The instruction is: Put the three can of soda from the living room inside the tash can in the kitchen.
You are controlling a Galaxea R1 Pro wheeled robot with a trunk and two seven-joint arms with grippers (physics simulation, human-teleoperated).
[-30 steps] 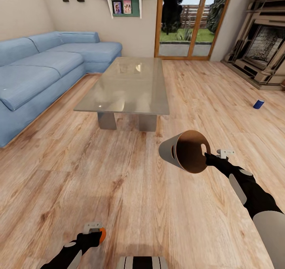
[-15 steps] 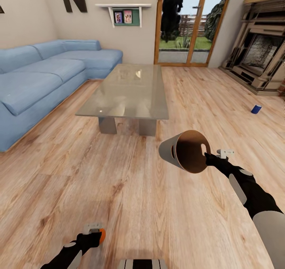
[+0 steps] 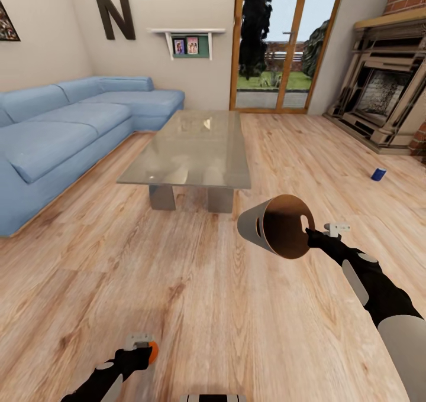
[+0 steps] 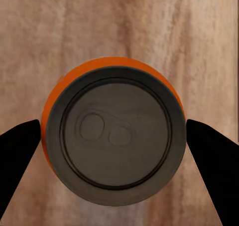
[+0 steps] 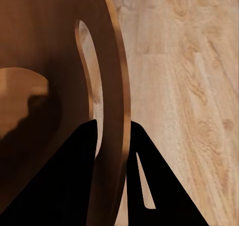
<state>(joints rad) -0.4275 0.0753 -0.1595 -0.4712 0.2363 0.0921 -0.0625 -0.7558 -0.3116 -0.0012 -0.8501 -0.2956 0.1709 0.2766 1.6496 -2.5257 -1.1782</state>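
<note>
My left jaws [image 3: 144,347] clamp the orange can [image 4: 113,130]; my right jaws [image 3: 319,234] pinch the trash can [image 3: 277,226] by its rim, tipped sideways. The blue can [image 3: 378,174] lies on the floor at two o'clock. That thin rim pinch may slip.

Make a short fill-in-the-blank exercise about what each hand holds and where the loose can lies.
1. The left hand grips a can whose colour is ____.
2. The right hand pinches the rim of the bin, which it holds off the ____.
3. The blue can lies on the floor near the ____.
4. The sofa is the colour ____.

Missing words: orange; floor; fireplace; blue
</note>
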